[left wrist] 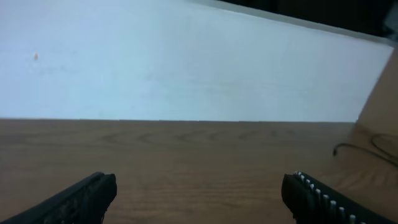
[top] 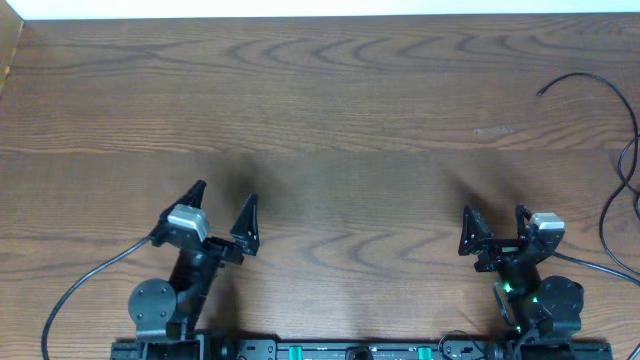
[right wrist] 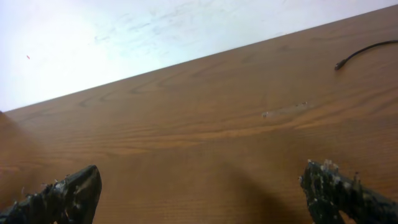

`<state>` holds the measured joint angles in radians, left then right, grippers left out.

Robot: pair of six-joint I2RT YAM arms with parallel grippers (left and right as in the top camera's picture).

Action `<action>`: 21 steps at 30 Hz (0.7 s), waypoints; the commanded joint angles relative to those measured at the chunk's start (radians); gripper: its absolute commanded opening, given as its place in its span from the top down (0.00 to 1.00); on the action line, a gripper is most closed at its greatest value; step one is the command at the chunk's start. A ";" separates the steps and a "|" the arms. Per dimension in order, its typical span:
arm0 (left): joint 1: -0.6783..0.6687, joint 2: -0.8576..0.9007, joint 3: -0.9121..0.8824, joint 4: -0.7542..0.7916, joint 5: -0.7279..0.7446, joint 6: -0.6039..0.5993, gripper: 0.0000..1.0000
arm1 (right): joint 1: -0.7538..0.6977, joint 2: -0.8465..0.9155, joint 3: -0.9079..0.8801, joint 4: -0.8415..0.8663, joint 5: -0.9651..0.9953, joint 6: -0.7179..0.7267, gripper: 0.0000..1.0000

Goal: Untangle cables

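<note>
One thin black cable lies at the table's far right, its plug end pointing left and the rest looping off the right edge. It also shows small in the left wrist view as the cable, and in the right wrist view as the cable. No other cables are in view except the arms' own wires. My left gripper hovers open near the front left, nothing between its fingers. My right gripper stands open at the front right, empty, well short of the cable; its fingers are spread wide.
The wooden table stretches back to a white wall. A pale scuff mark lies ahead of the right gripper. A thick black arm wire curls at the front left, another at the front right.
</note>
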<state>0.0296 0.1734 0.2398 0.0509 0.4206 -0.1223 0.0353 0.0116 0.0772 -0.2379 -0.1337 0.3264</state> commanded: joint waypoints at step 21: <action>-0.055 -0.126 -0.236 0.130 -0.161 0.175 0.09 | 0.006 -0.006 -0.003 -0.001 0.008 0.006 0.01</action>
<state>-0.0227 0.0601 0.0059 0.1753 0.3359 0.0345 0.0353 0.0116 0.0772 -0.2375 -0.1337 0.3264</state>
